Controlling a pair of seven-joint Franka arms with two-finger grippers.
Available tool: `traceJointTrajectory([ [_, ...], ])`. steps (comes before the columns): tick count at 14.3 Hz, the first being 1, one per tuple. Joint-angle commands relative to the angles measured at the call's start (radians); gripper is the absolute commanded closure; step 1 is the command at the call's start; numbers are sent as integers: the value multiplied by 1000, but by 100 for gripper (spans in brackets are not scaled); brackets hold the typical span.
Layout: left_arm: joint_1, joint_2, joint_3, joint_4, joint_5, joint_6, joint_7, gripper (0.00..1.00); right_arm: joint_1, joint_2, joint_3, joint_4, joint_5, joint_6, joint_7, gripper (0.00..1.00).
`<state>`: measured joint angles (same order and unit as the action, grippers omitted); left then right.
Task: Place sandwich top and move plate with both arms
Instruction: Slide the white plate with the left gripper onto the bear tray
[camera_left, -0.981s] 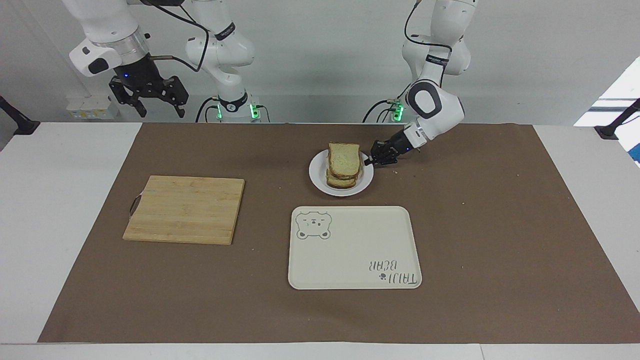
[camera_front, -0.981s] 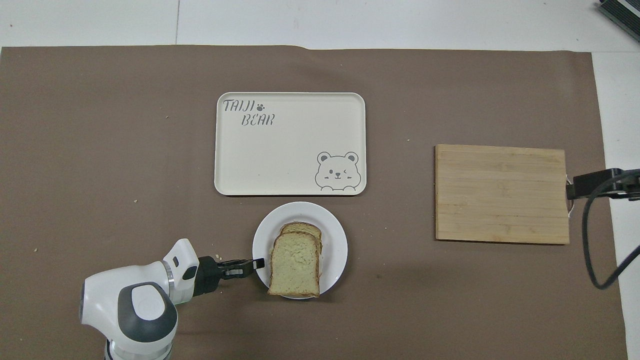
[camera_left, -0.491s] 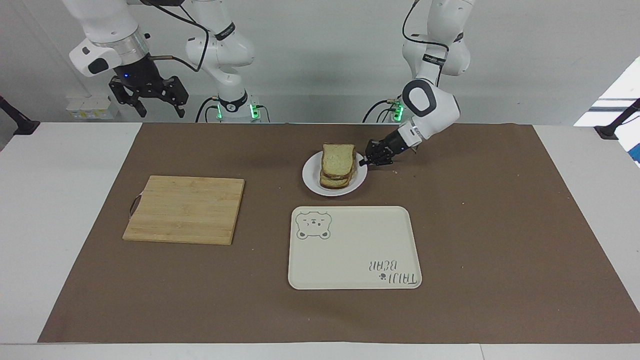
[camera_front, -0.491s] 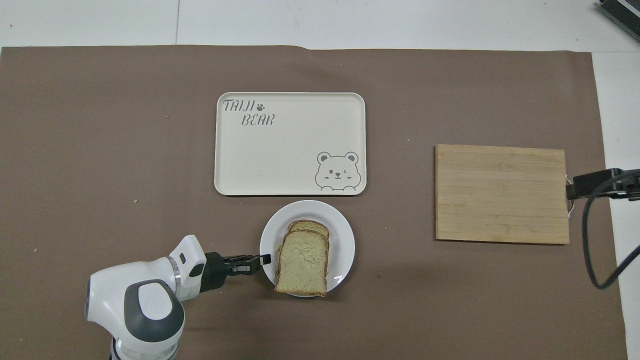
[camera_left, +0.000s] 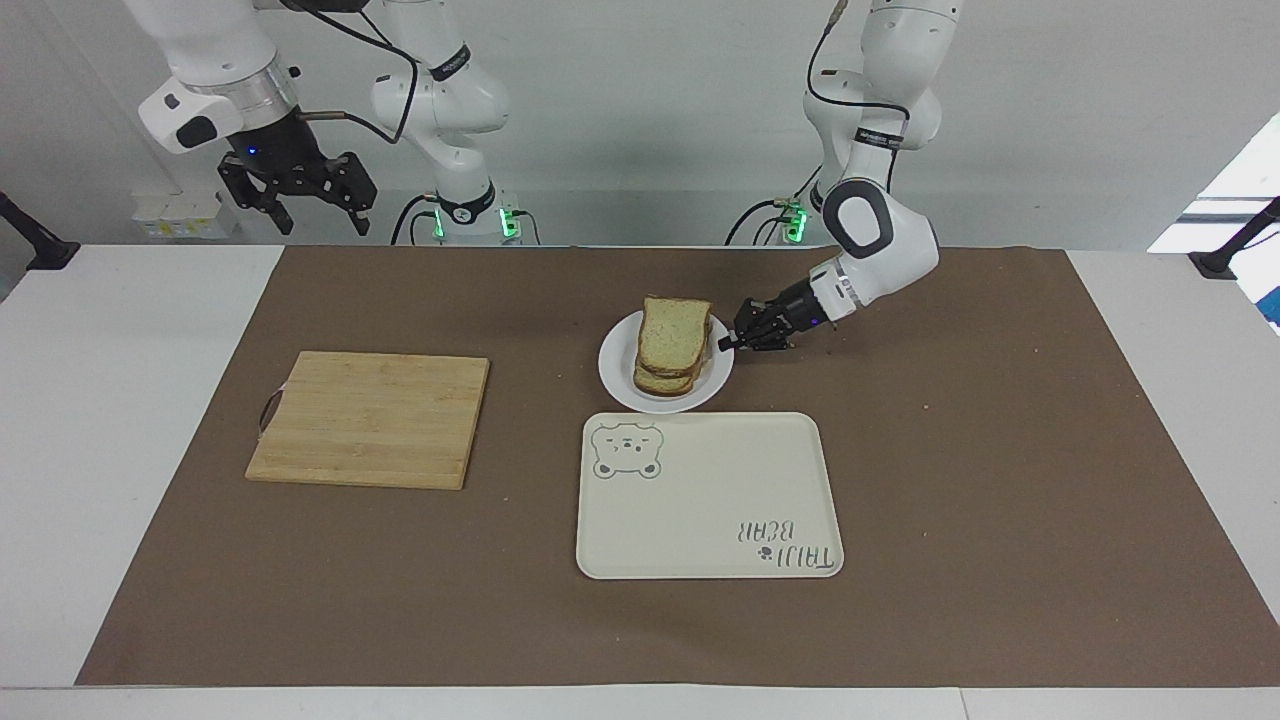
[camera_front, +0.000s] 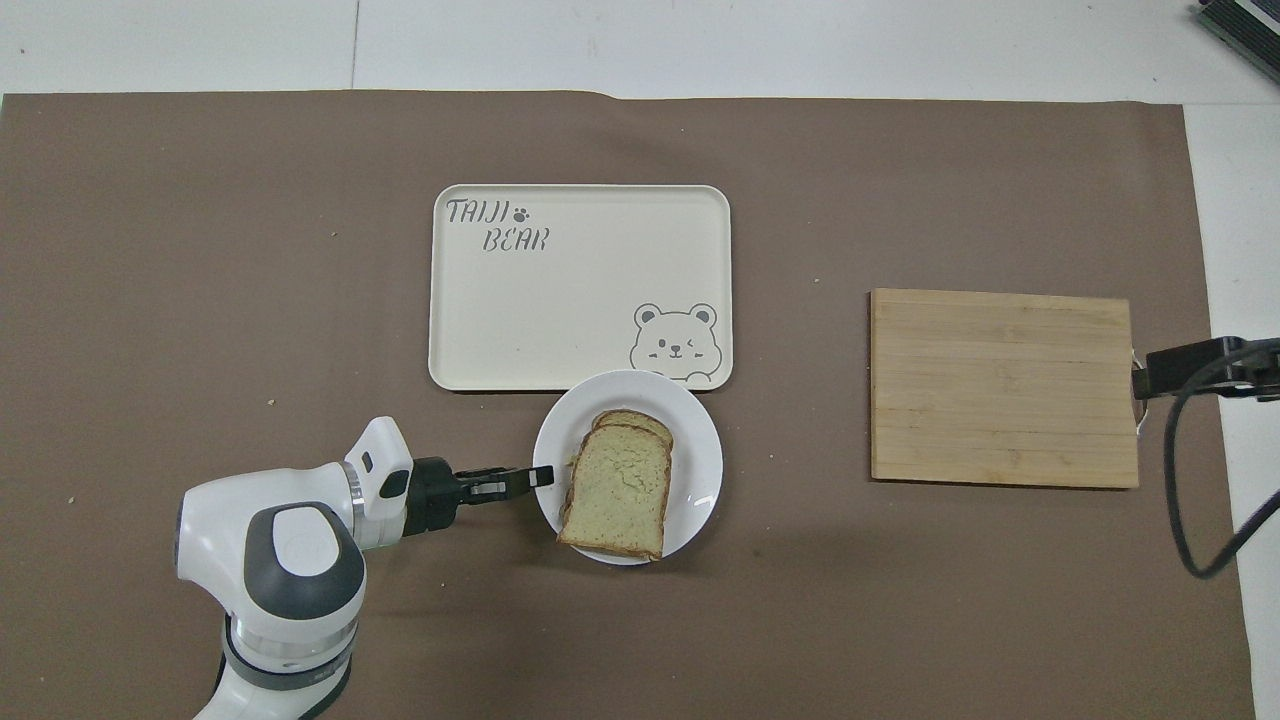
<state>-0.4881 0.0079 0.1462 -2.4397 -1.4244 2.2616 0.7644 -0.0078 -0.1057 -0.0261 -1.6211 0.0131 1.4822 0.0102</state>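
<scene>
We see the sandwich top (camera_left: 676, 331) lying as the uppermost slice of a small stack of bread on the plate (camera_left: 617, 375), its rounded end pointing away from the robots and its square end overhanging the slices beneath. The plate is held just above the brown mat (camera_left: 1000, 450), and in the overhead view its rim (camera_front: 700, 500) overlaps the edge of the cream bear tray (camera_front: 560, 300) on the tray's robot-facing side, by the bear drawing.

We find the left gripper (camera_left: 727, 342) low at the plate's rim on the side toward the left arm's end of the table, its fingertips pinched together on that rim, so it has hold of the plate. The left arm (camera_left: 870, 240) comes down from its base, bends at the elbow and stretches its forearm nearly level, sloping down to the plate; in the overhead view the wrist (camera_front: 385, 490) lies almost horizontal with the gripper pointing sideways at the plate.

We see the right gripper (camera_left: 298, 200) raised in the air near the right arm's base, over the table's edge, its fingers spread wide and holding nothing. The right arm (camera_left: 215, 80) waits there.

The wooden cutting board (camera_left: 370, 418) lies flat toward the right arm's end of the table, well apart from the plate.
</scene>
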Motion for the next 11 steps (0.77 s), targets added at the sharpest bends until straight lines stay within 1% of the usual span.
traceJointTrajectory([
  [1,104,52,-1,120,93,-146,-77,100,-12,3,6,15,7,-20,-19,0],
  [2,147,82,-2,180,125,-204,-97,100,-12,3,6,15,7,-19,-19,0],
  [4,207,162,-5,325,220,-263,-193,100,-12,3,6,17,7,-19,-15,0],
  [5,215,208,-5,414,238,-278,-238,100,-14,4,5,17,8,-16,-16,0],
  [6,227,242,-5,476,243,-306,-255,100,-14,4,6,17,10,-7,-27,0],
  [7,259,259,-8,505,248,-319,-254,100,0,4,11,17,7,1,-33,0],
  [8,278,277,-11,514,255,-323,-251,100,8,7,12,15,-4,31,-54,0],
  [9,281,300,-13,536,262,-321,-251,100,8,12,11,15,5,71,-117,0],
  [10,289,326,-11,586,260,-327,-249,100,3,12,9,13,7,81,-156,0],
  [11,307,367,-13,629,259,-333,-247,100,8,9,9,10,7,78,-153,0],
])
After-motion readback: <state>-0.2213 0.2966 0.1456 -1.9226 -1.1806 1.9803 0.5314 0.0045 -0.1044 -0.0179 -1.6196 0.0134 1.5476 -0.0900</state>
